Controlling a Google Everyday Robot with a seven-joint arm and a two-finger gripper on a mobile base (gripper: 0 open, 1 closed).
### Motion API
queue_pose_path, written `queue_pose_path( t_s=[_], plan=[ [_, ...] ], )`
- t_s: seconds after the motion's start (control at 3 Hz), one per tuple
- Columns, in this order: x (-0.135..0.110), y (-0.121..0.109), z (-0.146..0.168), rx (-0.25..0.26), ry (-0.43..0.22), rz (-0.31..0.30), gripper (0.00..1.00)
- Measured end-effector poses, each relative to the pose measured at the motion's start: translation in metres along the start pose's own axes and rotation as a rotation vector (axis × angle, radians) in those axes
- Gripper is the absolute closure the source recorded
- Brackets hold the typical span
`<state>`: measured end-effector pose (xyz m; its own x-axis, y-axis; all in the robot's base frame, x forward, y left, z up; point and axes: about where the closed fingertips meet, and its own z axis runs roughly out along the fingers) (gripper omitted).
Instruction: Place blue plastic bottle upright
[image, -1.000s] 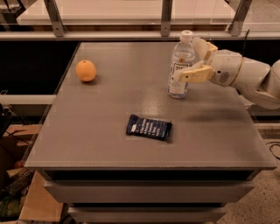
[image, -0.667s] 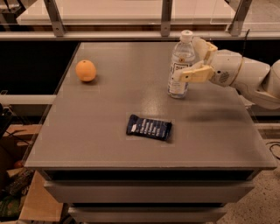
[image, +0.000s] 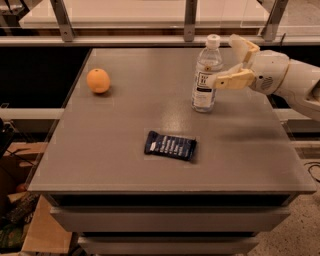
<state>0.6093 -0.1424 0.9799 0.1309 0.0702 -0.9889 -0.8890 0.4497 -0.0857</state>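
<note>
Nearest, flat on the grey table (image: 100, 150): dark blue snack wrapper (image: 170, 145). Farther back, left: orange (image: 98, 80). Right rear, standing upright, cap up, long axis vertical, contents unclear: blue plastic bottle (image: 204, 80). Just beside its right, spread apart: gripper (image: 222, 60).

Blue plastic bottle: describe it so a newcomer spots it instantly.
On the grey table, look far right, where the claw reaches in. The blue plastic bottle stands upright at its tips: clear, white-capped, the only tall item, unlike the orange and flat wrapper.
</note>
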Motion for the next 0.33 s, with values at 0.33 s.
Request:
queue_pose_path(
  t_s=[0.33],
  plan=[
    [-0.0088,-0.0052,-0.0072,0.007,-0.013,-0.018,0.0]
  ],
)
